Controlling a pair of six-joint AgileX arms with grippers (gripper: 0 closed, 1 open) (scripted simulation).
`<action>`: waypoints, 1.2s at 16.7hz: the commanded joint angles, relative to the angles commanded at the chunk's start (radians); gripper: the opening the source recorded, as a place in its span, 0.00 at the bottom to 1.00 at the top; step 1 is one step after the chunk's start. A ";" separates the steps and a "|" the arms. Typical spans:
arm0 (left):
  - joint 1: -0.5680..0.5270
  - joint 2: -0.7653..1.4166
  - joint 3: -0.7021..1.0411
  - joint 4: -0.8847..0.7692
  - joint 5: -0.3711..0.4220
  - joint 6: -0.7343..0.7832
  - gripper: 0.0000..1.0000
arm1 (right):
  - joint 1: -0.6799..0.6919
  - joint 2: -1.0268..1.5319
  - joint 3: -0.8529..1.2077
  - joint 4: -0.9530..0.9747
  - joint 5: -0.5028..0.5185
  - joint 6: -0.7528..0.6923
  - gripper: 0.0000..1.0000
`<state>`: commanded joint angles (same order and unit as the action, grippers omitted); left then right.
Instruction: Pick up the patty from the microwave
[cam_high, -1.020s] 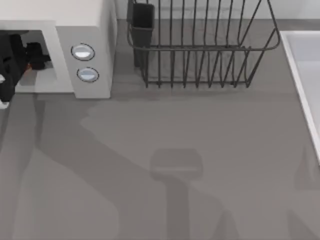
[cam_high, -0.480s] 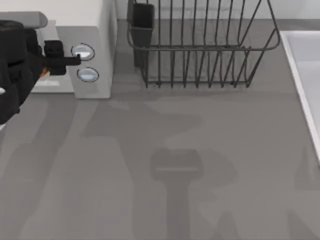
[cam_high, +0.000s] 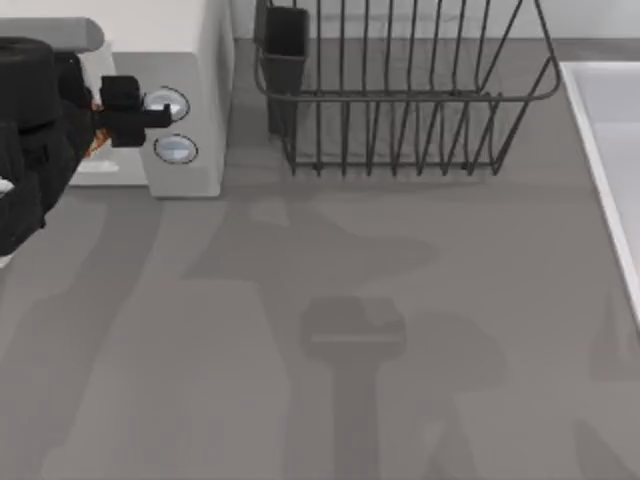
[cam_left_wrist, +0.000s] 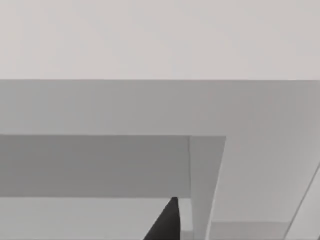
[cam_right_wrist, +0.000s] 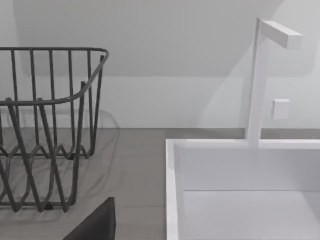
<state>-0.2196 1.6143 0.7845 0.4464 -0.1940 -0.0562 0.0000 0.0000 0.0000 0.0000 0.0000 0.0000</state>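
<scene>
My left gripper (cam_high: 100, 140) hung in front of the microwave (cam_high: 190, 110), just beside its two dials (cam_high: 170, 125). An orange-brown sliver of the patty (cam_high: 97, 145) showed at the fingers, outside the cavity; whether they clamped it, I could not tell. Farther off beside the microwave stood the black wire rack (cam_high: 400, 100) and, beyond it, a white sink (cam_right_wrist: 240, 170).
</scene>
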 joint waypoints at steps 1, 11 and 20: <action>-0.001 0.023 -0.005 0.023 0.000 0.000 0.00 | 0.000 0.000 0.000 0.000 0.000 0.000 1.00; -0.014 0.423 -0.130 0.593 0.009 -0.002 0.00 | 0.000 0.000 0.000 0.000 0.000 0.000 1.00; -0.015 0.470 -0.151 0.650 0.011 -0.002 0.15 | 0.000 0.000 0.000 0.000 0.000 0.000 1.00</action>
<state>-0.2348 2.0839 0.6340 1.0965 -0.1832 -0.0584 0.0000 0.0000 0.0000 0.0000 0.0000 0.0000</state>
